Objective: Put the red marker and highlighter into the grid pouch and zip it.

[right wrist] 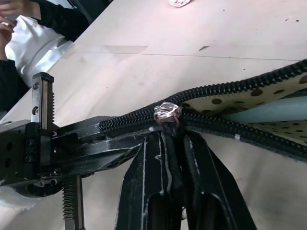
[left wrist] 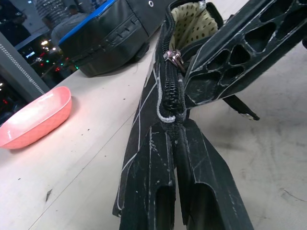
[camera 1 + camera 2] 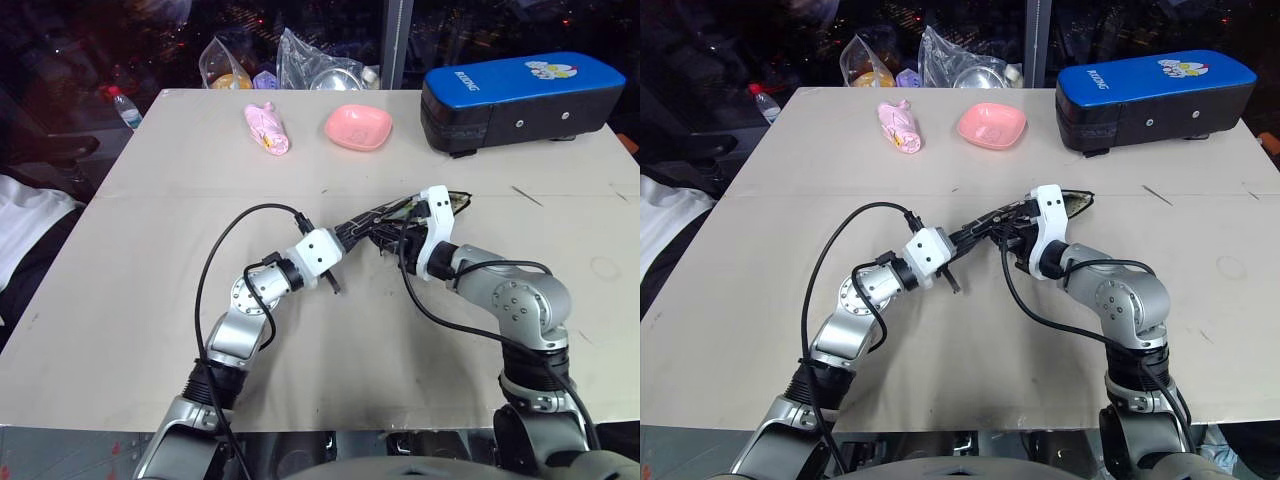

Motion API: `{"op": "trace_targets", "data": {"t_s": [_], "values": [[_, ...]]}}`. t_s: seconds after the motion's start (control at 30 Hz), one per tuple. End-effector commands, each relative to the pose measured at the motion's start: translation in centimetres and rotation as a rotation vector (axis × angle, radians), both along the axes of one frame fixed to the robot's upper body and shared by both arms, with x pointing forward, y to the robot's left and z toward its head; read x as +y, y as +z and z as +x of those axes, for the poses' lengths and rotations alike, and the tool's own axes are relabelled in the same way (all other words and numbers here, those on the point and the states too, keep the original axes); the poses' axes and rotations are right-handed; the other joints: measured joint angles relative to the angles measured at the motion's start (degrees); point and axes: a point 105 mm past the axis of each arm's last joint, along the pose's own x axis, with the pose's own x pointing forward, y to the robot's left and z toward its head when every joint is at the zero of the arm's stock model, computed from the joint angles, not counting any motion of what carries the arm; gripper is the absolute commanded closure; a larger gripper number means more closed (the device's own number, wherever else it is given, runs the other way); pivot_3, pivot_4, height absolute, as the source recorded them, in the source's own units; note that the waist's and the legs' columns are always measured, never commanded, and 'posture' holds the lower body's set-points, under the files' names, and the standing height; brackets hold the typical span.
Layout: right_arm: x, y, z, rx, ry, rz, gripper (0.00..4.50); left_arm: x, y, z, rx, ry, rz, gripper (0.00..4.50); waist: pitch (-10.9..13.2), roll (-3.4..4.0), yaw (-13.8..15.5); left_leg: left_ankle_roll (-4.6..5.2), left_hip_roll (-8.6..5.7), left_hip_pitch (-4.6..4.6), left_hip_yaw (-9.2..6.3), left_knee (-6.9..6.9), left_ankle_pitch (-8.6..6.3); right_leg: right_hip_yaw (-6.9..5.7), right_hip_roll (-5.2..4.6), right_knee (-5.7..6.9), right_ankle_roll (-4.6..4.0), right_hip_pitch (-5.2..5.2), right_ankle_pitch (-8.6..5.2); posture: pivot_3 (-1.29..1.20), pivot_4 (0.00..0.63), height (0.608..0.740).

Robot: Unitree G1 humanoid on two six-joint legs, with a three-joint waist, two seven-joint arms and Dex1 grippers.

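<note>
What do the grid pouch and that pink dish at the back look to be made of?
The grid pouch: black woven-looking fabric with white grid lines, matte; a tan dotted cloth lining shows in its open mouth, and the zipper has a black coil and a shiny, metallic-looking slider. The pink dish: probably moulded plastic, judging by its smooth, softly glossy surface and rounded rim.

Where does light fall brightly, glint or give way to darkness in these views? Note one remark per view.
Left eye view: the table is evenly lit, the room beyond its far edge is dark, and the blue case shines on top. Left wrist view: the pink bowl glows against a dark background with small lights. Right wrist view: the metal zipper pull of the grid pouch glints.
</note>
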Motion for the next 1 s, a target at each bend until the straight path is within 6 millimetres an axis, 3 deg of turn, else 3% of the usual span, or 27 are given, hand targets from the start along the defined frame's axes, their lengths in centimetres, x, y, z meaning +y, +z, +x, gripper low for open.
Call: {"op": "trace_targets", "data": {"t_s": [0.03, 0.3, 0.47, 0.6, 0.8, 0.87, 1.0], "values": [[-1.2, 1.1, 0.4, -0.053, -0.040, 0.002, 4.42, 0.1, 1.4, 0.0, -0.057, -0.005, -0.012, 4.50, 0.00, 0.00, 0.01, 0.02, 0.00, 0.00, 0.00, 0.00, -0.01, 0.00, 0.00, 0.00, 0.00, 0.00, 0.00, 0.00, 0.150, 0.740], [-4.5, 1.4, 1.3, -0.067, -0.133, -0.026, 4.42, 0.3, 1.4, 0.1, -0.056, 0.006, -0.011, 4.50, 0.00, 0.00, 0.01, 0.09, 0.00, 0.00, 0.00, 0.00, -0.05, 0.00, -0.01, 0.00, 0.00, 0.00, 0.00, 0.00, 0.150, 0.740], [-7.4, 1.9, 2.2, -0.081, -0.219, -0.044, 4.42, 0.3, 1.3, 0.1, -0.055, 0.010, -0.011, 4.50, 0.00, 0.00, 0.02, 0.10, 0.00, 0.00, 0.01, -0.02, -0.05, 0.01, 0.00, -0.02, 0.00, 0.00, 0.00, 0.00, 0.150, 0.740], [-10.9, 2.0, 3.3, -0.085, -0.337, -0.068, 4.42, 0.4, 1.3, 0.1, -0.055, 0.012, -0.011, 4.50, 0.00, 0.00, 0.05, 0.10, 0.00, 0.00, 0.01, -0.02, -0.06, 0.01, 0.00, -0.02, 0.00, 0.00, 0.00, 0.00, 0.150, 0.740], [-13.9, 1.9, 4.3, -0.079, -0.460, -0.091, 4.42, 0.6, 1.3, 0.1, -0.054, 0.014, -0.010, 4.50, 0.00, 0.00, 0.03, 0.09, -0.01, 0.00, 0.01, -0.05, -0.05, 0.02, 0.00, -0.03, 0.00, -0.01, 0.00, 0.00, 0.150, 0.740], [-14.0, 1.8, 4.3, -0.079, -0.460, -0.091, 4.42, 0.6, 1.2, 0.1, -0.053, 0.015, -0.010, 4.50, 0.00, 0.00, 0.01, 0.08, 0.00, 0.01, 0.03, -0.05, -0.05, 0.03, 0.00, -0.04, 0.00, -0.02, 0.00, 0.00, 0.150, 0.740], [-12.4, 1.8, 3.0, -0.075, -0.329, -0.056, 4.42, 0.7, 1.2, 0.2, -0.052, 0.017, -0.010, 4.50, 0.00, 0.00, 0.02, 0.08, 0.00, 0.00, 0.02, -0.06, -0.05, 0.03, 0.00, -0.04, 0.00, -0.02, 0.00, 0.00, 0.150, 0.740]]}}
